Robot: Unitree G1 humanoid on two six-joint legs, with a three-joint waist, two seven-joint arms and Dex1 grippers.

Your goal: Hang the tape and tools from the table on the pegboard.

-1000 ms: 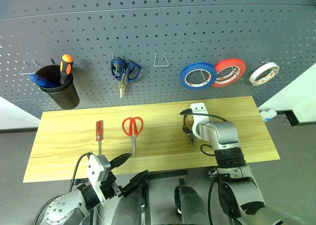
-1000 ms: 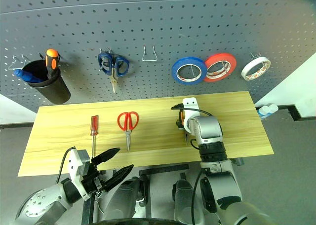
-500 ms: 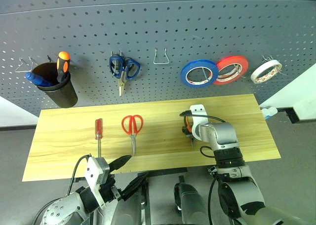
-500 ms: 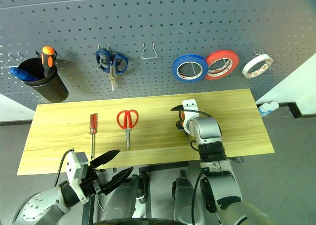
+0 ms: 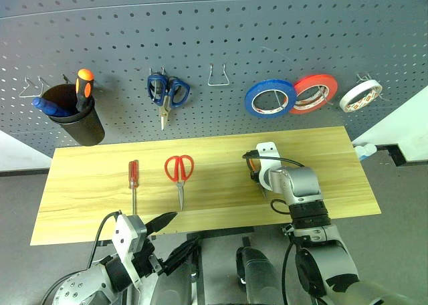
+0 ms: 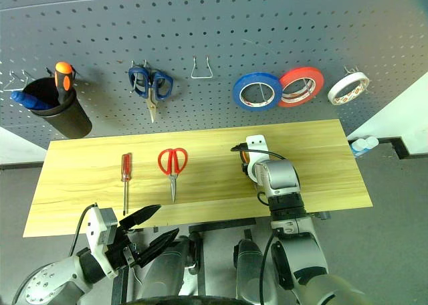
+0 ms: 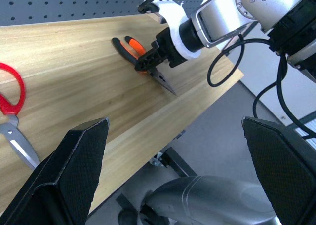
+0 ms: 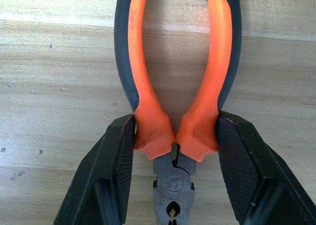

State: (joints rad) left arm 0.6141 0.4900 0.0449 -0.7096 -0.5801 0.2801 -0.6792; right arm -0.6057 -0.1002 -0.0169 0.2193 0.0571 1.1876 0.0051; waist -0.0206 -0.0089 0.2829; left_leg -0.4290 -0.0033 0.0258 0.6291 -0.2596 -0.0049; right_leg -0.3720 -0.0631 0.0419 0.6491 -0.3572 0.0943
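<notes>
The left hand (image 5: 167, 235) is hanging low in front of the near edge of the desk (image 5: 87, 198), its two black fingers spread wide and holding nothing; it is pointing roughly level, toward the desk's right half. On the pegboard (image 5: 267, 31) above the desk's left end, a black cup (image 5: 83, 128) is hanging, holding an orange-and-black-handled screwdriver (image 5: 83, 87) and a blue-handled one (image 5: 48, 107). On the desk below, the thin red-handled screwdriver (image 5: 134, 181) is lying with its shaft toward the near edge, and just to its right the red-handled scissors (image 5: 179, 174) are lying with blades toward the near edge, apart from it. Above them, blue-handled scissors (image 5: 167, 94) are hanging on the pegboard, and next to them an empty wire hook (image 5: 218, 79).

Right of centre, the right hand (image 8: 170, 136) is reaching forward over the desk and pointing steeply down at the orange-and-black pliers (image 7: 140, 55), which are lying flat on the wood. In the right wrist view its fingers are standing partly open, one on each outer side of the handles just above the pivot, touching them there; the handles are nearly together at that point. The pliers are resting on the desk.

Further right on the pegboard, a blue tape roll (image 5: 269, 99) and a red-orange roll (image 5: 312, 95) are hanging overlapped, and the small cream tape (image 5: 360, 95) is hanging on its own hook at the far right.
</notes>
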